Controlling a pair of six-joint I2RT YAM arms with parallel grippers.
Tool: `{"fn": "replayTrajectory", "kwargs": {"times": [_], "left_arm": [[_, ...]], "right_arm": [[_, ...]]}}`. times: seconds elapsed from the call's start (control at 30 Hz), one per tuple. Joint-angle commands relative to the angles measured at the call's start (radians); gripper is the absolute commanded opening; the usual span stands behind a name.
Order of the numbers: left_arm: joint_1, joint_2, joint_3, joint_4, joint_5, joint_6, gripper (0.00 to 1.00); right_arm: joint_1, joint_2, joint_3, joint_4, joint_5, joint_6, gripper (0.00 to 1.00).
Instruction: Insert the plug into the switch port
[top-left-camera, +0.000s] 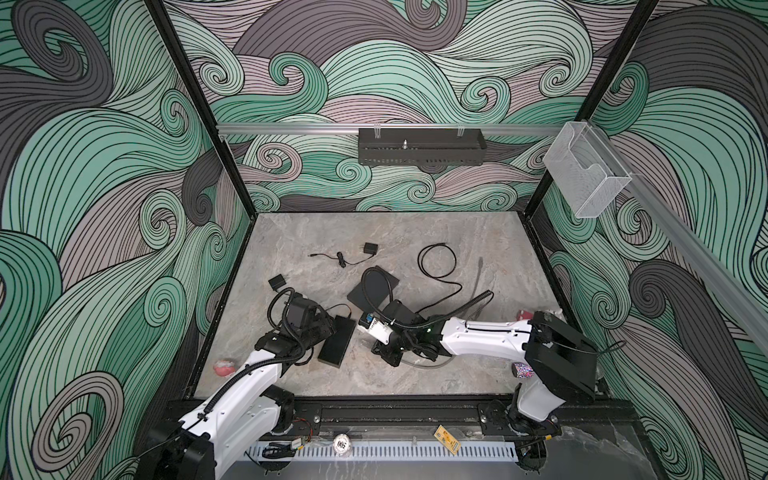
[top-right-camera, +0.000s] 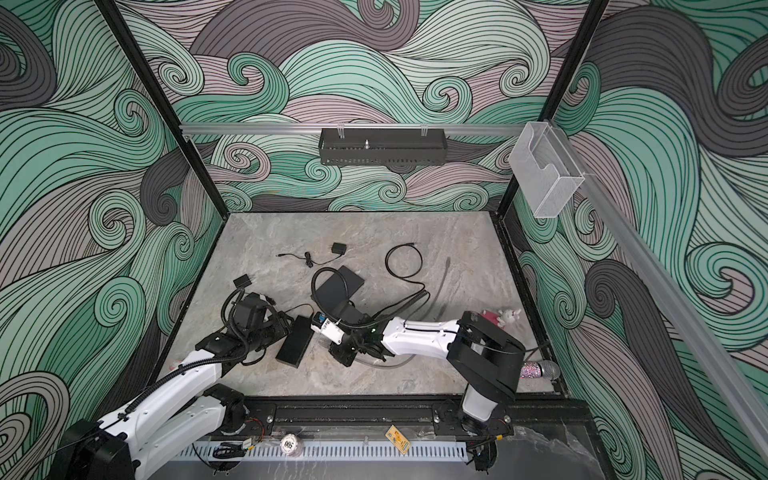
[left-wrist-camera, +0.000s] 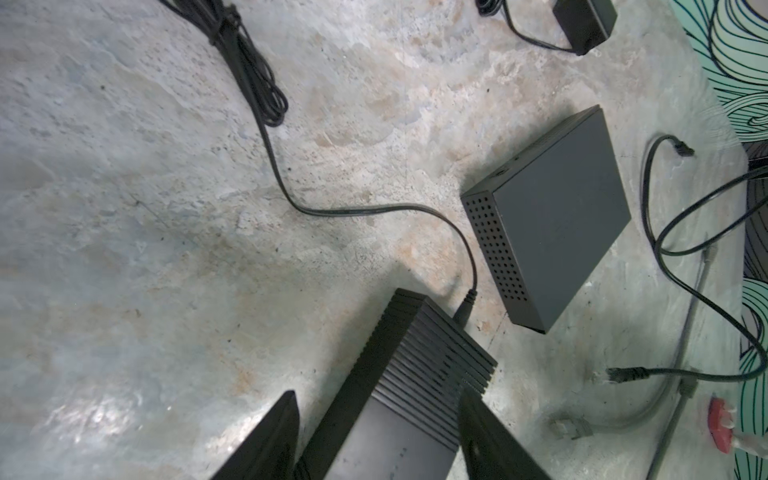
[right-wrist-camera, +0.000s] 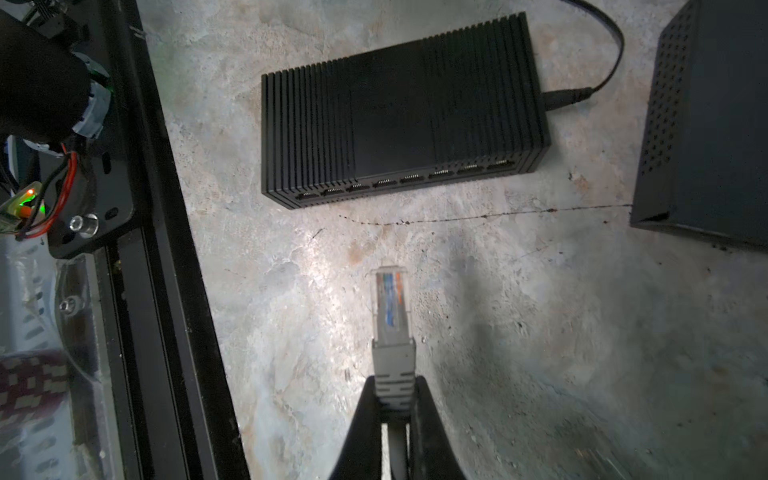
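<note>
1. I have two pincers. My right pincer (right-wrist-camera: 395, 384) is clamped on the grey boot of the one plug (right-wrist-camera: 390, 303), and the plug's clear tip juts out ahead of my jaws.
2. My left pincer (left-wrist-camera: 378, 392) has a jaw on either side of the one black ribbed switch (left-wrist-camera: 419, 374). I cannot tell whether the jaws press it.
3. The plug points at the switch's port side, over bare table (right-wrist-camera: 540, 332) and well apart from the switch.
4. I count eight ports (right-wrist-camera: 411, 178), in one row along that side.
5. One power lead (left-wrist-camera: 374, 210) is plugged into the switch's end.
6. One dark grey box (left-wrist-camera: 557, 216) with a perforated side lies near the switch, not touching it.
7. A top view shows two small black blocks, a far block (top-left-camera: 370, 248) and a near block (top-left-camera: 276, 283), and one looped black cable (top-left-camera: 436, 266).
8. As for writing, one round white disc (top-left-camera: 341, 444) on the front rail reads "500", upside down. One yellow tag (top-left-camera: 446, 440) near it has print too small to read.
</note>
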Motion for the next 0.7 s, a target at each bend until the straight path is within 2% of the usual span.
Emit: {"fn": "replayTrajectory", "kwargs": {"times": [0.0,0.13,0.43,0.67], "left_arm": [[0.01,0.021,-0.001,0.011,0.017,0.029,0.62],[0.011,0.035,-0.016,0.018,0.028,0.014,0.6],[0.01,0.037,-0.04,0.023,0.055,0.014,0.36],[0.012,-0.018,-0.069,-0.025,0.026,-0.011,0.36]], "right_arm": [[0.047,0.048,0.058,-0.023,0.042,-0.011,0.0],[0.083,0.105,0.092,-0.023,0.07,0.002,0.0],[0.105,0.186,0.151,-0.046,0.073,0.029,0.0],[0.105,0.223,0.192,-0.077,0.078,0.022,0.0]]}}
